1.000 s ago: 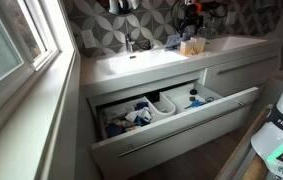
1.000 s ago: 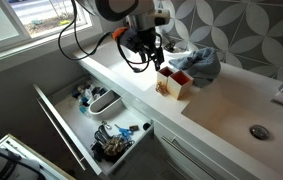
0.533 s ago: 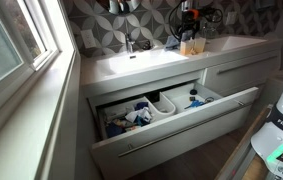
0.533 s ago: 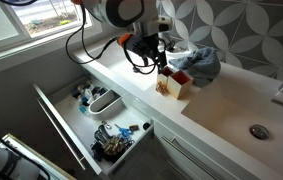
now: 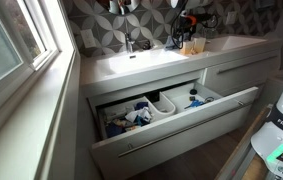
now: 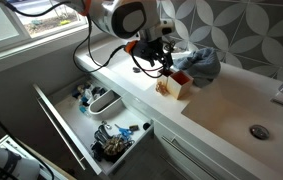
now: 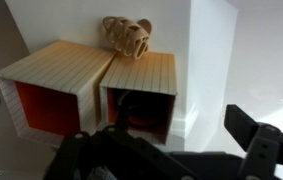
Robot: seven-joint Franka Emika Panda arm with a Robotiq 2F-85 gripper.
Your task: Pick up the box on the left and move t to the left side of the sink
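Note:
Two cream ribbed boxes with red insides stand side by side on the white counter. In the wrist view one box [image 7: 53, 78] is on the left and the other box [image 7: 141, 82] is right of it, open sides facing me. They also show in both exterior views [image 6: 171, 85] [image 5: 189, 45], beside the sink basin [image 6: 243, 108]. My gripper [image 7: 171, 150] is open and empty, just in front of the right-hand box, with one finger [image 7: 256, 138] out to the right. In an exterior view the gripper [image 6: 162, 64] hovers just above the boxes.
A small tan hair claw clip [image 7: 128, 35] sits next to the boxes. A blue cloth [image 6: 203, 62] lies by the wall. A wide drawer [image 6: 96, 115] full of small items stands open below the counter. The faucet [image 5: 129, 43] rises behind the basin [image 5: 141, 62]. A window [image 5: 11, 40] flanks the counter.
My gripper has moved along the counter toward the boxes and come down closer over them. The boxes have not moved.

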